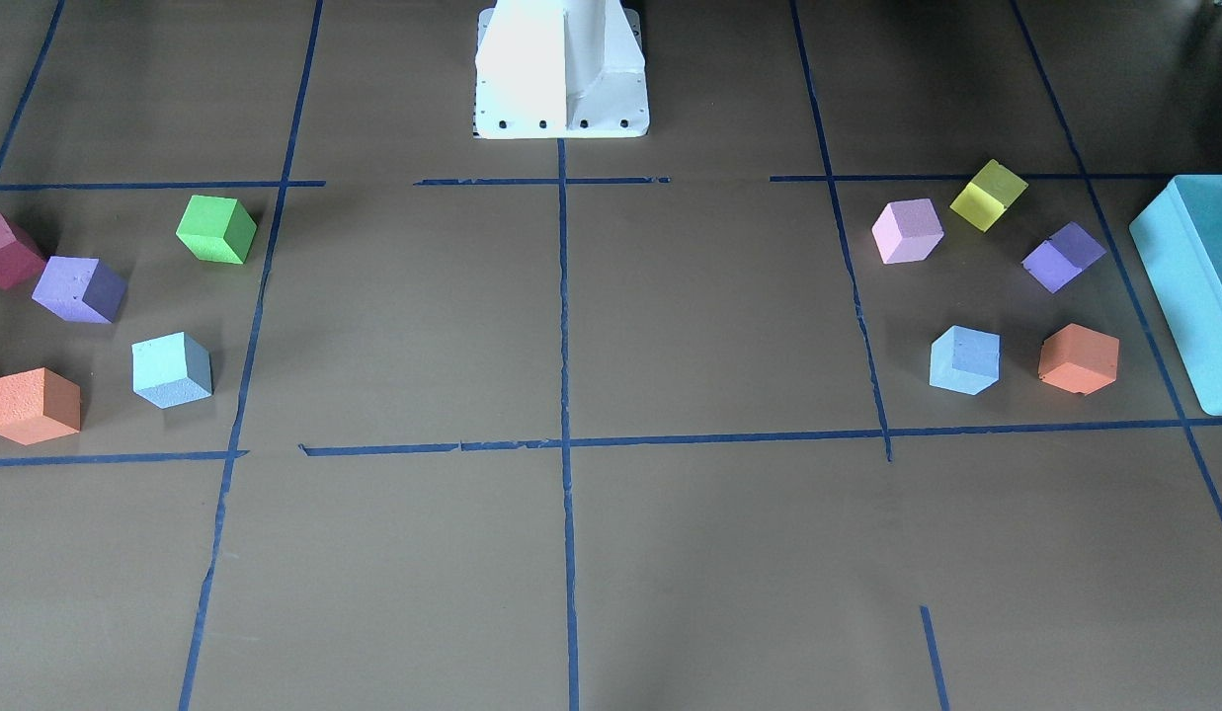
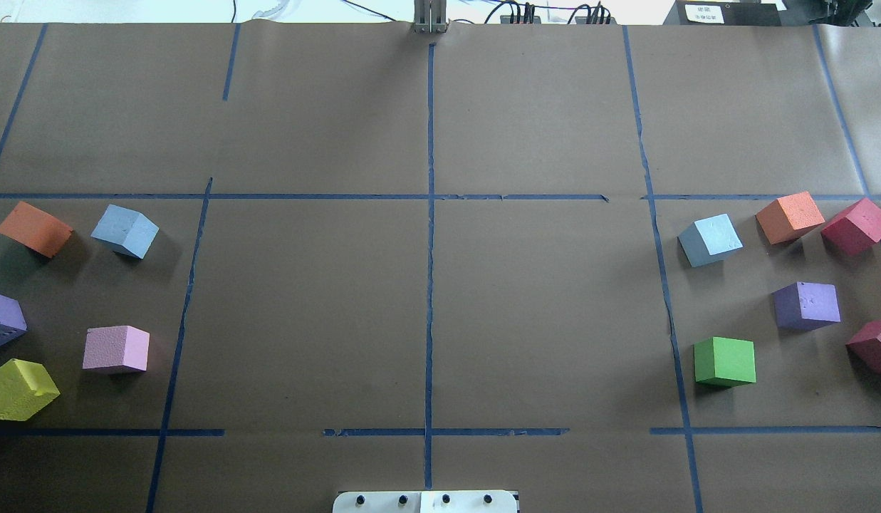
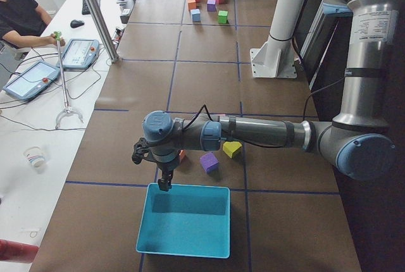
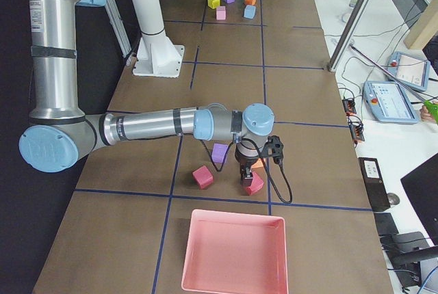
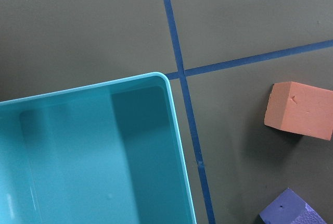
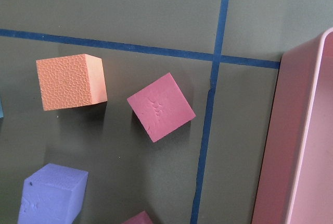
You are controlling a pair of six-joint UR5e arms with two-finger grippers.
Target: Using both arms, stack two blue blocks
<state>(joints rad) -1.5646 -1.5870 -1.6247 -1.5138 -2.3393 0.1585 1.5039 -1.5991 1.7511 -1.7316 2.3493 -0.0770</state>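
Two pale blue blocks lie far apart on the brown paper table. One is on my left side [image 2: 124, 230] [image 1: 964, 359], the other on my right side [image 2: 710, 239] [image 1: 172, 369]. My left gripper [image 3: 164, 186] shows only in the exterior left view, hanging over the far rim of the teal box [image 3: 183, 228], away from the blue block. My right gripper [image 4: 246, 186] shows only in the exterior right view, well above a dark red cube [image 4: 254, 183]. I cannot tell whether either gripper is open or shut. Neither wrist view shows fingers; the right one shows a sliver of a blue block.
Orange [image 2: 34, 228], purple [image 2: 0, 320], pink [image 2: 116, 349] and yellow [image 2: 18, 388] cubes lie on my left. Orange [image 2: 789, 217], red [image 2: 857, 226], purple [image 2: 807, 305] and green [image 2: 725, 361] cubes lie on my right. A pink tray [image 4: 233, 253] sits at my right end.
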